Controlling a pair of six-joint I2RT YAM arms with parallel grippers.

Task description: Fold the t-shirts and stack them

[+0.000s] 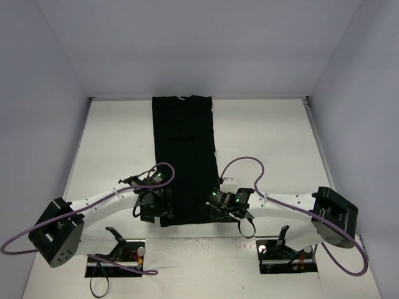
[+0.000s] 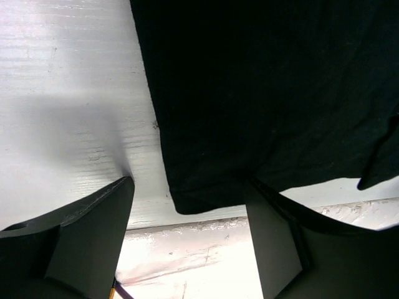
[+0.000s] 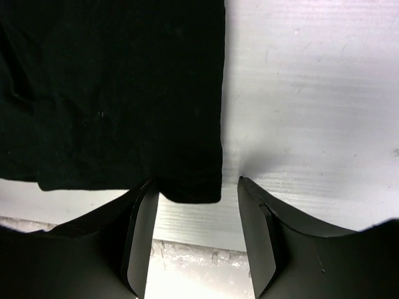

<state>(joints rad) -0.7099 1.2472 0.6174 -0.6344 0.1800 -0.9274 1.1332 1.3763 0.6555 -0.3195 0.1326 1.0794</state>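
One black t-shirt [image 1: 185, 156] lies flat on the white table as a long narrow strip running from the back wall toward the arms. My left gripper [image 1: 153, 205] hovers low over its near left corner. In the left wrist view the t-shirt [image 2: 262, 93] has that corner between the jaws of the left gripper [image 2: 189, 182], which stand wide apart and open. My right gripper [image 1: 215, 202] is at the near right corner. The right wrist view shows the t-shirt [image 3: 124, 93] with its corner between the spread jaws of the right gripper [image 3: 196, 180], also open. Neither corner is lifted.
The white table [image 1: 274, 143] is closed in by pale walls at the back and both sides. Its near edge [image 2: 206, 227] runs just in front of the shirt's hem. Purple cables [image 1: 246, 161] loop off both arms. Black arm mounts [image 1: 115, 252] sit at the front.
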